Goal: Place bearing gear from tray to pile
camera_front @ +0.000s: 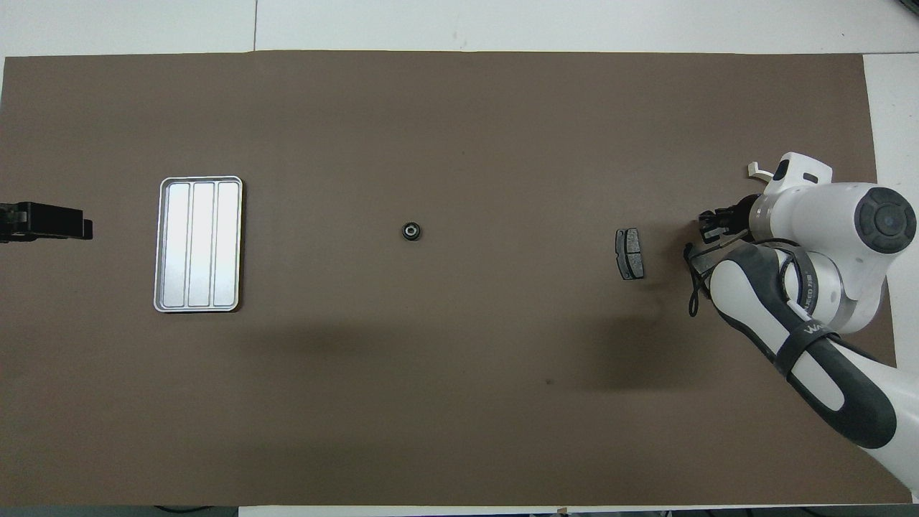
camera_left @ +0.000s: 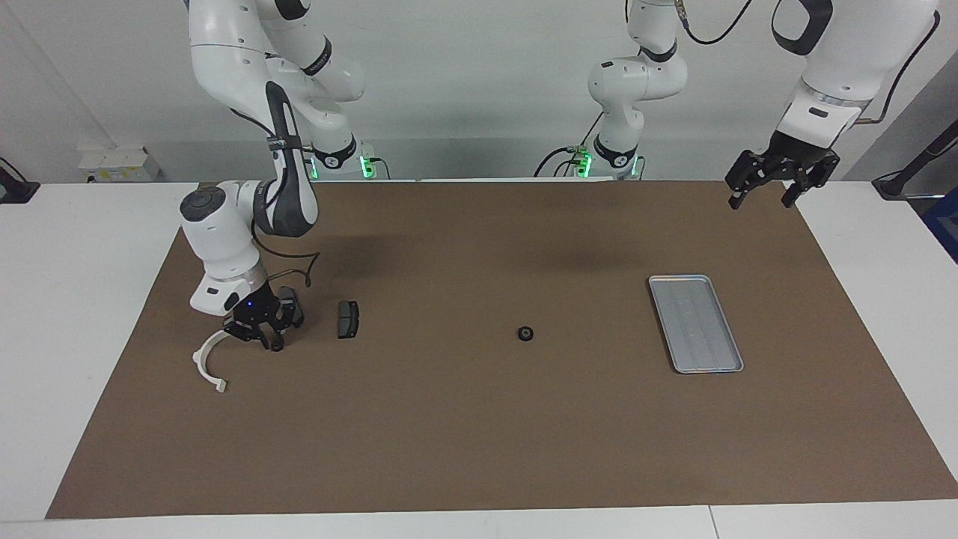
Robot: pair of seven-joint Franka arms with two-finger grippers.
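Step in hand: judged from the layout, the right gripper [camera_left: 258, 329] is low over the pile at the right arm's end of the table, setting down or letting go of a small dark part.
Right fingers: almost closed; a dark piece sits at the tips, but whether it is gripped or already resting on the mat cannot be told.
Doing it well: the fingers should part fully before the arm lifts, and the lift should go straight up, so the white half-ring [camera_left: 208, 361] just beside the tips is not dragged.
Pile: the half-ring, a dark brake pad [camera_left: 348, 319] near it, and the dark piece under the gripper.
Bearing gear [camera_left: 526, 334]: a small black ring alone on the brown mat [camera_left: 479, 434], between the pile and the tray, well apart from both.
Tray [camera_left: 735, 358]: lies toward the left arm's end; nothing is in it, only its ridged floor shows.
Left gripper [camera_left: 771, 196]: waits raised over the mat's edge, fingers spread wide, holding nothing.
Risk: the gear is round and could roll if nudged.
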